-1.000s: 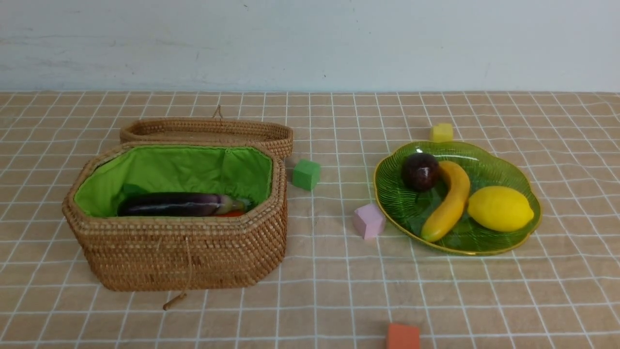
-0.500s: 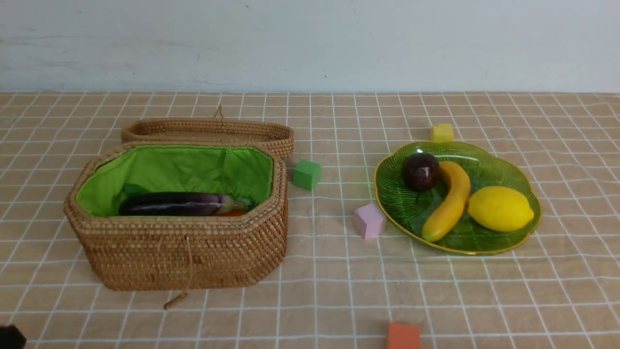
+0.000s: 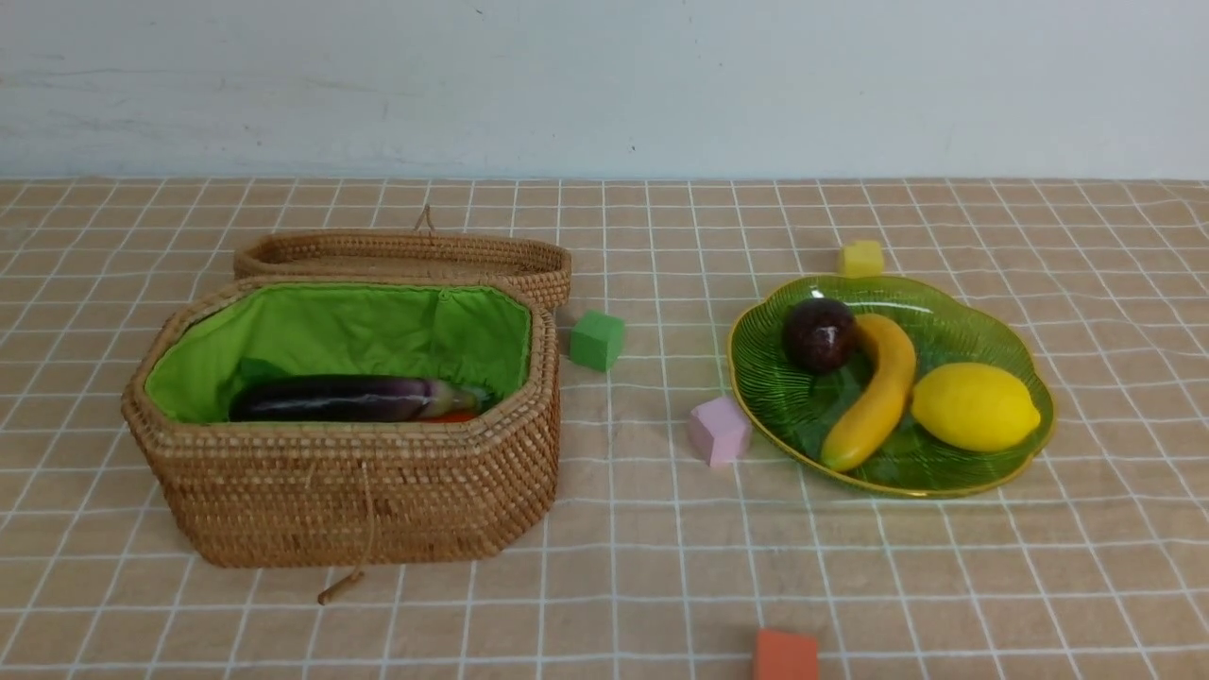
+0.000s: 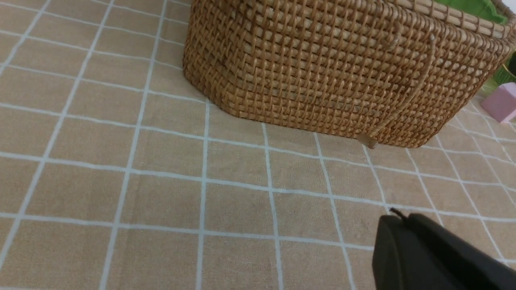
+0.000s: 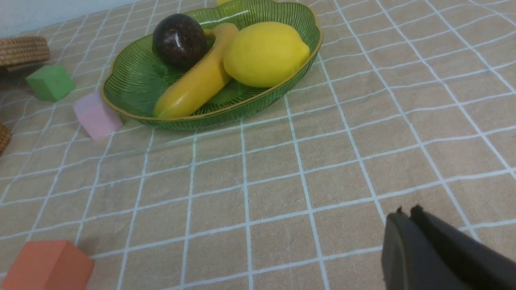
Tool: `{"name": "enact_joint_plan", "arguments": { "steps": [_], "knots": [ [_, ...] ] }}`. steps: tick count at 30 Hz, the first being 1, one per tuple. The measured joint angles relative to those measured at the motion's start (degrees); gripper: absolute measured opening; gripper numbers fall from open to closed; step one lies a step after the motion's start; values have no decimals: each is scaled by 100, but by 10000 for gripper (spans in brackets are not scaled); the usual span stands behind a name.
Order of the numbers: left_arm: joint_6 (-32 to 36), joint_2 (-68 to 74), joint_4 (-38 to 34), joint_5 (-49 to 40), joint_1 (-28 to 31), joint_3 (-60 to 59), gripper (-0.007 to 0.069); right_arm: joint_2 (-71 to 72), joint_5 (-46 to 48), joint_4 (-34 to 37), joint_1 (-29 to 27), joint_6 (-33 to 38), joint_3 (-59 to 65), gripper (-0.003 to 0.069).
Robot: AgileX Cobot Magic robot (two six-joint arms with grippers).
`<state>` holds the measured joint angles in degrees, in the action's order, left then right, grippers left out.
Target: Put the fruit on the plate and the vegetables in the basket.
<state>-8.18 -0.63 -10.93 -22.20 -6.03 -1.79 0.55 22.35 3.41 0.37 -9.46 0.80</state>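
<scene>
On the green glass plate at the right lie a banana, a lemon and a dark mangosteen. The wicker basket with green lining stands at the left. Inside it a purple eggplant rests over a bit of orange carrot; no radish shows. Neither arm appears in the front view. My left gripper hangs shut and empty over the cloth near the basket's front. My right gripper is shut and empty, well short of the plate.
The shallow wicker lid lies behind the basket. Foam cubes are scattered: green, pink, yellow behind the plate, orange at the front edge. A cord with a toggle hangs from the basket's front.
A dark bit of the left arm showed at the bottom left corner half a second ago and is gone from the front view now. Fruit, vegetables and basket have not moved.
</scene>
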Motion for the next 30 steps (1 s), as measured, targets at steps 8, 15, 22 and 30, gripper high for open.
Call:
{"name": "enact_joint_plan", "arguments": {
  "steps": [8, 15, 22, 30],
  "knots": [
    [0, 0, -13, 0, 0, 0, -13, 0, 0, 0, 0, 0, 0, 29],
    [0, 0, -13, 0, 0, 0, -13, 0, 0, 0, 0, 0, 0, 41],
    [-11, 0, -13, 0, 0, 0, -12, 0, 0, 0, 0, 0, 0, 46],
    [-11, 0, -13, 0, 0, 0, -5, 0, 3, 0, 0, 0, 0, 57]
  ]
}}
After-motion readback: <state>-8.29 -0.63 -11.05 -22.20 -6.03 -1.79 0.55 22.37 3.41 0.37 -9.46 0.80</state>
